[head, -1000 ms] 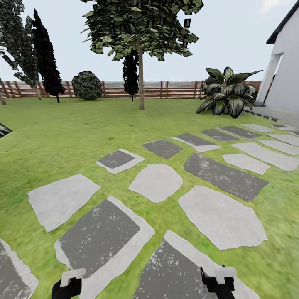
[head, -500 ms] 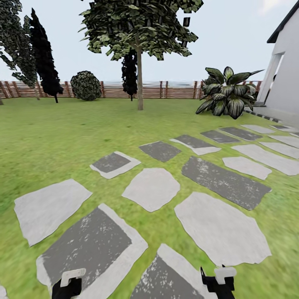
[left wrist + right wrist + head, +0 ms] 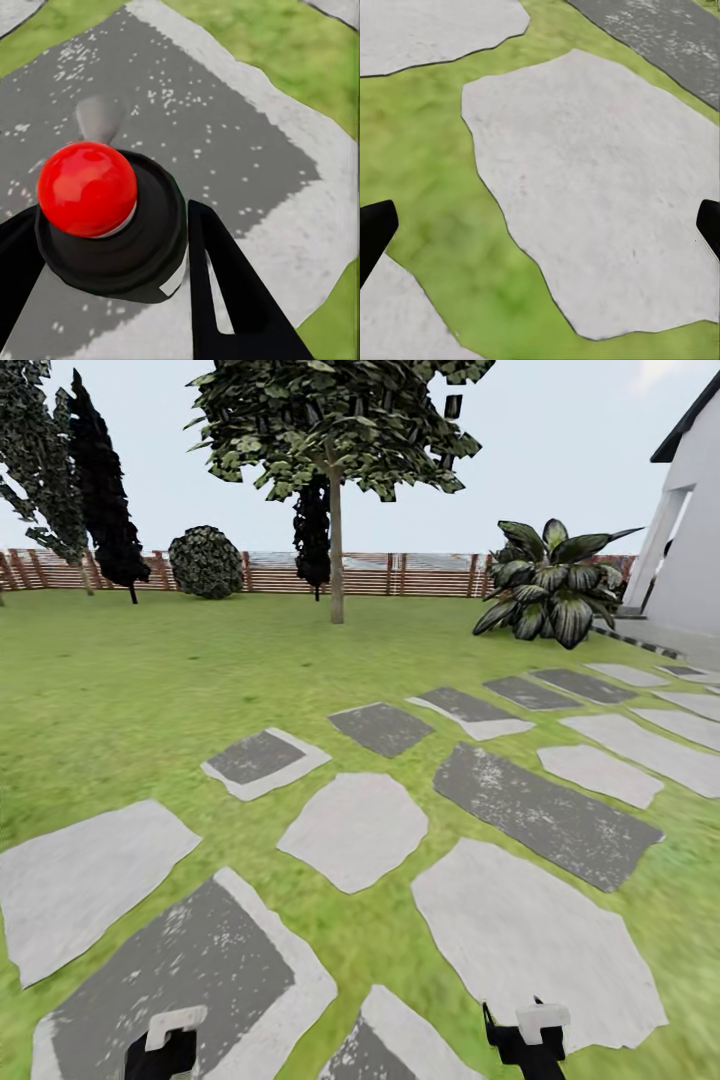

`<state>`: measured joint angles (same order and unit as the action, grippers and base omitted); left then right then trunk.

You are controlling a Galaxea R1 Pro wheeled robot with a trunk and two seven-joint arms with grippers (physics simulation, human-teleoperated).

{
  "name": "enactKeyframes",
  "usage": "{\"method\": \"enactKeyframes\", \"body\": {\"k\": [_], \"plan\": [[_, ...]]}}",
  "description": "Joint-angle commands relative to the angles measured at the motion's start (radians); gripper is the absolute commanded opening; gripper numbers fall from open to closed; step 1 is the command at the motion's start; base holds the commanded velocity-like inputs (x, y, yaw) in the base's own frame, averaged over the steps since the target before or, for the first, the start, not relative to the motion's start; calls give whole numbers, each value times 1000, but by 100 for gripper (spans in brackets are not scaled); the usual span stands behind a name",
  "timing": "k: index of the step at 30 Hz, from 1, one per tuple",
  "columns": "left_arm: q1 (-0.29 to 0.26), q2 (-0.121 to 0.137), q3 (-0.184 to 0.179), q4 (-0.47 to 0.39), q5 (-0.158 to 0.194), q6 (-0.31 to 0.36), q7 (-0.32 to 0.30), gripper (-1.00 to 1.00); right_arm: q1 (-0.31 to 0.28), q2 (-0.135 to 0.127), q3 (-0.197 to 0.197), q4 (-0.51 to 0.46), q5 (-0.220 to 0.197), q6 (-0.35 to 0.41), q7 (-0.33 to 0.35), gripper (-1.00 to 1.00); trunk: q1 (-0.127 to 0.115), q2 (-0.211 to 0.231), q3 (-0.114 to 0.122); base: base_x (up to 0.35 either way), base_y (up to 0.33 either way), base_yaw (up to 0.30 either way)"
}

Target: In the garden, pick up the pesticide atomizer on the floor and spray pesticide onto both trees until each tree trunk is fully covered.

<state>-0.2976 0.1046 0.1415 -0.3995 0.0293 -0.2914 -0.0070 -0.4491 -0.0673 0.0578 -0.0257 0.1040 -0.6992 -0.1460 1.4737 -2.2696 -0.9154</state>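
Left gripper (image 3: pixel 112 255), seen in its wrist view, is closed around the pesticide atomizer (image 3: pixel 112 225), a black round-topped canister with a glossy red ball-shaped button (image 3: pixel 87 187), its two black fingers (image 3: pixel 225 292) pressing the canister from either side above a dark grey stepping stone with a pale border (image 3: pixel 225 127). Right gripper (image 3: pixel 540 225) hangs with its black fingertips (image 3: pixel 375 232) spread wide at the two edges of its wrist frame, holding nothing, over a pale grey stone slab (image 3: pixel 600 195) set in green grass (image 3: pixel 427 172). From the head camera, both arms' ends sit at the lower edge of the frame, left (image 3: pixel 162 1045) and right (image 3: pixel 527 1035). Grey stepping stones (image 3: pixel 352 828) run from the lower left up to the right middle across the lawn (image 3: pixel 150 670). At upper centre stands a tall tree with a broad crown of flat green leaves (image 3: pixel 335 420) and a straight pale trunk (image 3: pixel 337 550), well away from the robot, in front of a reddish-brown slatted wooden fence (image 3: pixel 430 575). Narrow dark cone-shaped trees (image 3: pixel 100 490) fill the upper left, a round dark bush (image 3: pixel 206 563) sits beside them, a broad-leaved plant (image 3: pixel 548 592) is at the right, and a white house wall (image 3: pixel 695 530) is at the far right edge
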Motion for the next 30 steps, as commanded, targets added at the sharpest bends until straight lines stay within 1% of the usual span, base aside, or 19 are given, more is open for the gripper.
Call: {"method": "enactKeyframes", "body": {"k": [1, 12, 24, 30], "plan": [[0, 0, 1, 1, 3, -3, -1, -100, 0, 0, 5, 0, 9, 0, -10, 100, 0, 0, -1, 295, -169, 146], [-1, 0, 1, 1, 3, -3, -1, -100, 0, 0, 5, 0, 8, 0, -10, 100, 0, 0, -13, 295, -169, 173], [0, 0, 1, 1, 4, -3, -1, -100, -1, 0, 5, 0, 8, 0, -10, 100, 0, 0, -15, 296, -168, 15], [-1, 0, 1, 0, 4, -3, -1, -100, -1, 0, 5, 0, 8, 0, -10, 100, 0, 0, -22, 319, -122, 0]]}}
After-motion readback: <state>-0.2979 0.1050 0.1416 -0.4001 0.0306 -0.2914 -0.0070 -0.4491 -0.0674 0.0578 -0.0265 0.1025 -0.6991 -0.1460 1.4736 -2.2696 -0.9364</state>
